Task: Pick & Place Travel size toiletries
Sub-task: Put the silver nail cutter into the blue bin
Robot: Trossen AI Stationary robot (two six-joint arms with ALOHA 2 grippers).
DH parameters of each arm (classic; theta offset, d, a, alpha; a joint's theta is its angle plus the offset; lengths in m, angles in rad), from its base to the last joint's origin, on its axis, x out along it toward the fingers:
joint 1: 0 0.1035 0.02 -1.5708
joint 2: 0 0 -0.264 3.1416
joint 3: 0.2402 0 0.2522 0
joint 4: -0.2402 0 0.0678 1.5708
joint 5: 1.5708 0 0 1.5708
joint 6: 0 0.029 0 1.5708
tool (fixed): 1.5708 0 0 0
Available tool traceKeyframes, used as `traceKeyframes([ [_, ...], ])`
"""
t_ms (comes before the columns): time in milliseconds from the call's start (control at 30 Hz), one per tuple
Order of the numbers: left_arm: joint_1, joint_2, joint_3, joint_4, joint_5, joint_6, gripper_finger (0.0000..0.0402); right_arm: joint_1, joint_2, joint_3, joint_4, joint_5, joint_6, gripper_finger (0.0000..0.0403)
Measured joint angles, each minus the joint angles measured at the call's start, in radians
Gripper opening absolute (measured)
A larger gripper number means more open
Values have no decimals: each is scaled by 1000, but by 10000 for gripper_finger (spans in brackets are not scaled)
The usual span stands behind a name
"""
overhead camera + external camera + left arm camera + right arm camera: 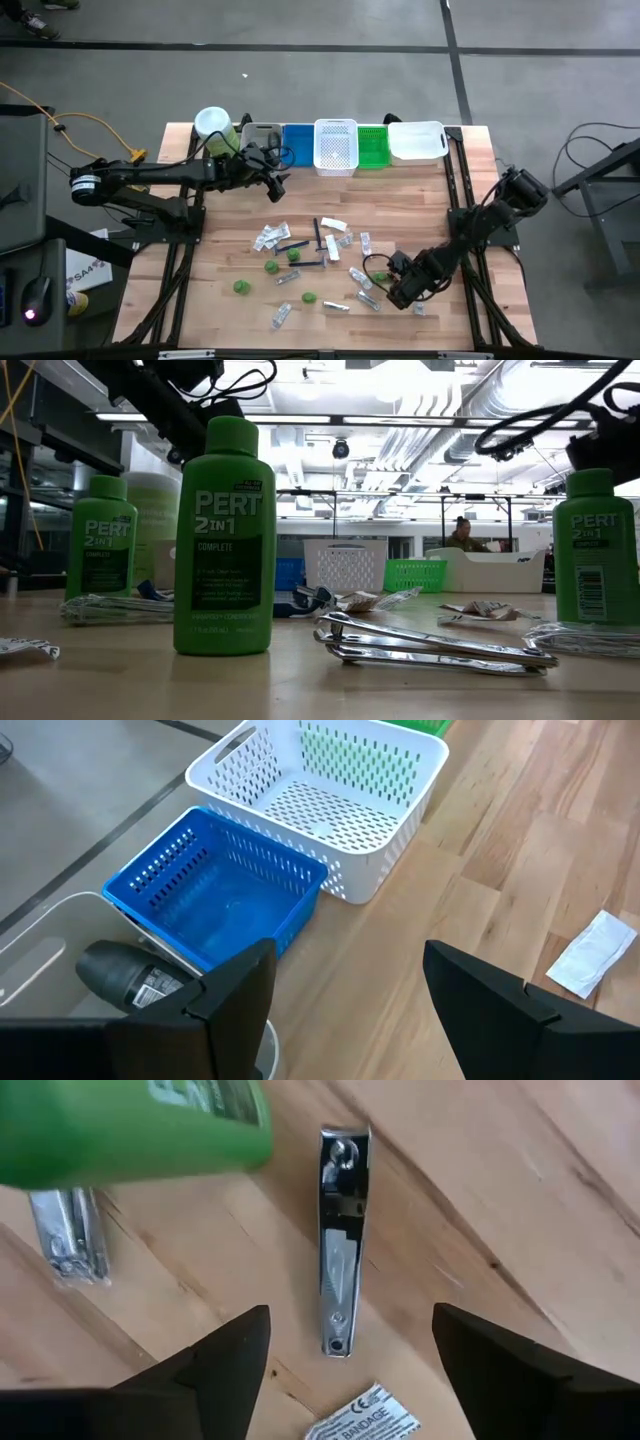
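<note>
The right tool (pixel 345 1370) hangs low over the tabletop (pixel 220 255) at about 4 o'clock from the middle of it. Its two fingers are spread wide and hold nothing. Right under the gap lies a shiny nail clipper (pixel 340 1240), flat on the wood. A green bottle (pixel 130 1120) stands just beside the clipper, and a second clipper (pixel 65 1230) lies near that. A small bandage (pixel 365 1415) sits by the fingers.

What could go wrong? The clipper is thin, flat and slick. If the fingers close too high, they could slip off it. If the tool comes down crooked, one finger could bump the bottle and tip it over, and then it may roll away. The bandage could also get pinched by mistake.

More toiletries (pixel 300 250) are spread around the middle of the tabletop: bottles, sachets and dark sticks.

Farther off, at about 11 o'clock, the left tool (pixel 345 1000) hangs by the bins. Its fingers are wide apart too, with nothing between them. The blue bin (pixel 215 895) and white bin (pixel 330 790) sit touching in a row, so a drop aimed badly could land in the wrong one
</note>
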Motion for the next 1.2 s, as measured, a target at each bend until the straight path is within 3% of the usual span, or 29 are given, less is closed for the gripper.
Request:
traceKeyframes([
  [400,0,0,0,3,0,-1,255,-9,12,0,38,41,-35,223],
  [767,0,0,0,0,0,-4,255,0,110,17,21,24,-55,167],
  [1200,0,0,0,-1,0,-4,255,11,114,21,-20,17,-71,46],
])
